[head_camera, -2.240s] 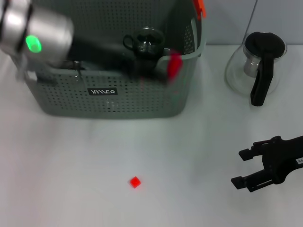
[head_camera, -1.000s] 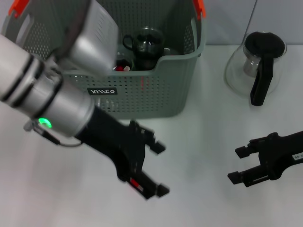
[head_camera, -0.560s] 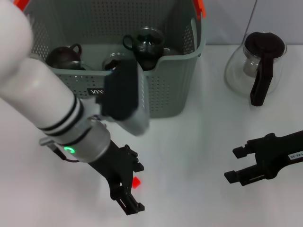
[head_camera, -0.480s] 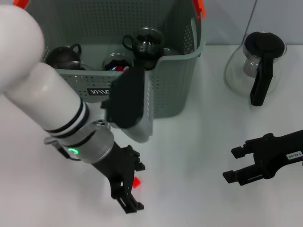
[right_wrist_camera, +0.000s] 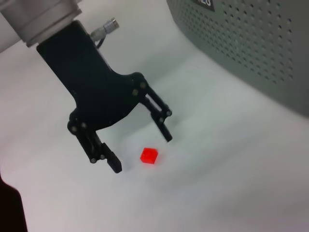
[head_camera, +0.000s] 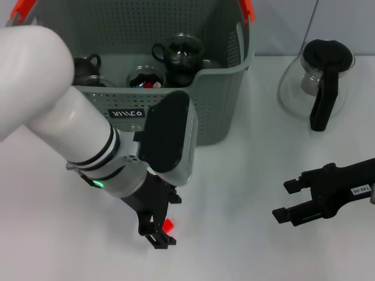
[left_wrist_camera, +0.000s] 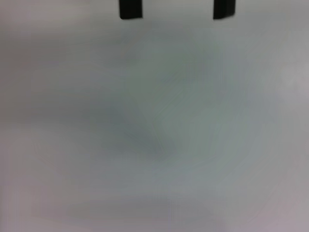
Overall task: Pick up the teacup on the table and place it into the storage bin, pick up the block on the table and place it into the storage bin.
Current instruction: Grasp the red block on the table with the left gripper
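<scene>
A small red block lies on the white table in front of the storage bin, a grey-green perforated basket with orange clips. Dark glass teacups sit inside the bin. My left gripper is open and low over the table, its fingers to either side of the block. The right wrist view shows this left gripper open with the block between its fingertips, apart from both. The left wrist view shows only two black fingertips over blurred table. My right gripper is open and empty at the right.
A glass jug with black lid and handle stands at the back right. The bin's wall fills the far side of the right wrist view. White table lies between the two grippers.
My left arm came from the bin down to the table and brought its open gripper around the red block. My right gripper crept slightly left.
</scene>
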